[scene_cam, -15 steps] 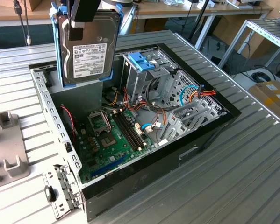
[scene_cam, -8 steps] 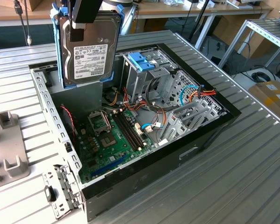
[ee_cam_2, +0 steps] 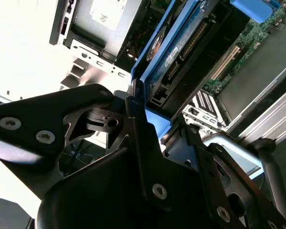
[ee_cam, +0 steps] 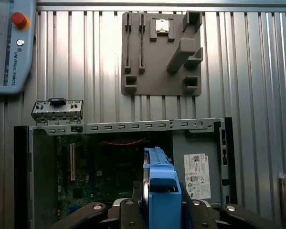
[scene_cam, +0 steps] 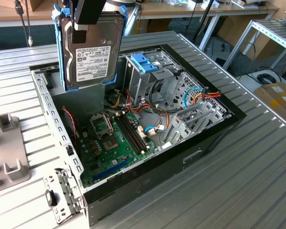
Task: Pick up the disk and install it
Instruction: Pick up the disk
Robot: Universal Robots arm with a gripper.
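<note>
The disk (scene_cam: 92, 50) hangs upright, label side to the exterior cam, above the far-left part of the open PC case (scene_cam: 214, 133) in the exterior view; it touches nothing below. The gripper (scene_cam: 85, 24) is clamped from above on its top edge, and in the first wrist view the fingers (ee_cam: 133, 210) sit either side of the blue carrier frame (ee_cam: 161, 183), pressing on the metal body, not the plastic. Judged risks: the grip is near the top edge w/ most of the drive's weight hanging under it, so a jolt could make it pivot or slip; if dropped it would land on the motherboard (scene_cam: 111, 143). Going in skewed, a corner could catch the metal drive cage (scene_cam: 143, 83) w/ the blue handle (scene_cam: 145, 62), or snag the loose orange and blue cables (scene_cam: 207, 95) just right of it. A grey power-supply box (ee_cam: 197, 167) sits close under the disk. The case lies on a ribbed metal table (scene_cam: 257, 181); a grey fixture plate (scene_cam: 6, 152) and a small metal bracket (scene_cam: 61, 193) lie at the near left, apart from the case. Far side: wooden benches, cables etc.; a metal shelf frame (scene_cam: 271, 33) and a cardboard box (scene_cam: 279, 95) stand off the table's right edge.
</note>
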